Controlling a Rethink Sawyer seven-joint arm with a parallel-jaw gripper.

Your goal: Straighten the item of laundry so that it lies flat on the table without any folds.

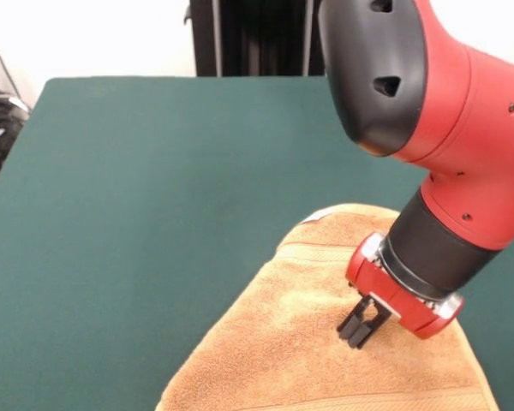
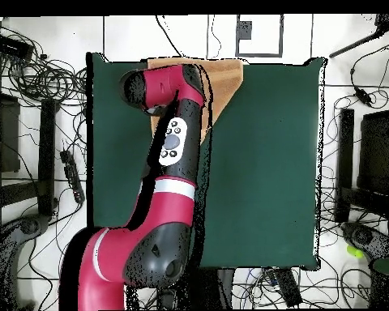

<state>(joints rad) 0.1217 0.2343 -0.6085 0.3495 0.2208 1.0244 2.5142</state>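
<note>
I am holding my gripper (image 1: 361, 330) still at the towel (image 1: 300, 351): my two black fingers are standing close together, clenched, with their tips touching the terry surface; whether any cloth is pinched between them cannot be told. The towel is lying at the table's (image 1: 154, 214) edge farthest from my pedestal, near the middle of that edge, one corner of it pointing toward the table's middle. In the overhead view my arm (image 2: 175, 146) is stretching across the green table (image 2: 262, 178) and covering much of the towel (image 2: 222, 81).
</note>
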